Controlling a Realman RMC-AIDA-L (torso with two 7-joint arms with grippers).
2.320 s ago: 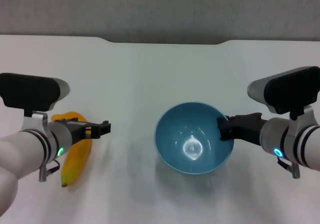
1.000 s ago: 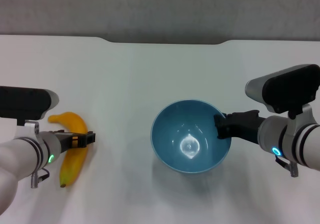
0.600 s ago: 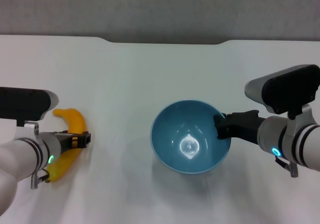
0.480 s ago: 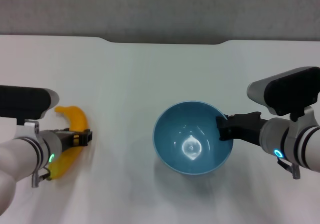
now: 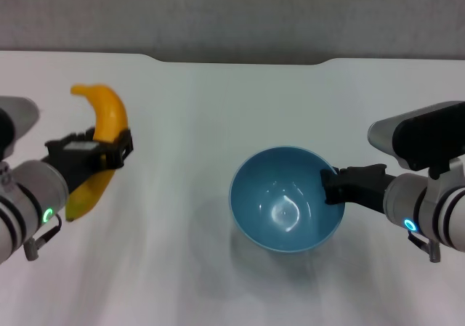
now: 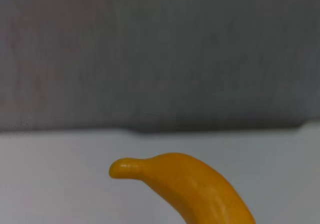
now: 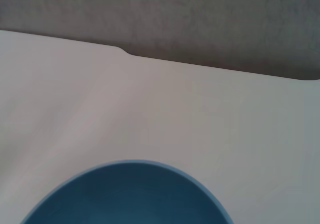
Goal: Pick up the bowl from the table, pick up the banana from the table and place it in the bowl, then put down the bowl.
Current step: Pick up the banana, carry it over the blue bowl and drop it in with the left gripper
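Here we list the head view first. Item: left gripper (image 5: 109,150), at the left of the table (image 5: 218,108), pinching the banana (image 5: 102,144) about its middle; the fruit stands nearly upright, one narrow end curling up toward the far left, its other end hanging low by the wrist, and we judge it clear of the tabletop. Item: right gripper (image 5: 330,186), at the right, pressed onto the right rim of the bowl (image 5: 285,210); the bowl is empty and shows a soft shadow under its near side, so we judge it held a little off the surface, though we cannot be sure. The two arms are well apart.

Left wrist view: banana (image 6: 190,189) filling the lower middle, its blunt narrow end against the white surface and grey wall beyond; no fingers show.

Right wrist view: bowl (image 7: 130,194) rim and blue inside, the notched far edge of the table (image 7: 150,99) beyond; no fingers show.

Step in hand, as we judge it: carrying the banana to the bowl. The next move calls for a sweep rightward until the fruit hangs over the opening, then a lowering and release, with the bowl kept level.
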